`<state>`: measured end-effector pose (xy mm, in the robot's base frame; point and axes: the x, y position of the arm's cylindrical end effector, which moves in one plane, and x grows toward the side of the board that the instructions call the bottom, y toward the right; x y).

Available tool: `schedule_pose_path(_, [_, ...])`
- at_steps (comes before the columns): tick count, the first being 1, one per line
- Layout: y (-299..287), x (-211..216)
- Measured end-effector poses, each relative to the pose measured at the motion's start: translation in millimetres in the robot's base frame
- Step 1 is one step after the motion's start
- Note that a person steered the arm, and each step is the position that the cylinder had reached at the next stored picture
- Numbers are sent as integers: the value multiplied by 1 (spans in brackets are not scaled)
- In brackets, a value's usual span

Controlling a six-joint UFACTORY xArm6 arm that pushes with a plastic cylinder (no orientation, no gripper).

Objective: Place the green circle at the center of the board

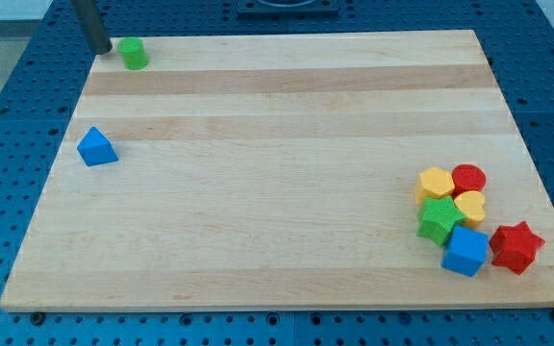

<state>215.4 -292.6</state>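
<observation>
The green circle (pixel 133 53) is a small green cylinder standing near the top left corner of the wooden board (pixel 287 173). My tip (pixel 103 50) is at the view's top left, just left of the green circle with a small gap between them. The rod runs up out of the view's top.
A blue triangle (pixel 96 147) lies at the board's left edge. At the bottom right is a cluster: a yellow hexagon (pixel 436 183), a red circle (pixel 468 178), a yellow heart (pixel 470 206), a green star (pixel 439 219), a blue cube (pixel 465 251) and a red star (pixel 516 246).
</observation>
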Motion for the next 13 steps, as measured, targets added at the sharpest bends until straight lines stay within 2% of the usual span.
schedule_pose_path(9, [46,1])
schedule_pose_path(13, [66,51])
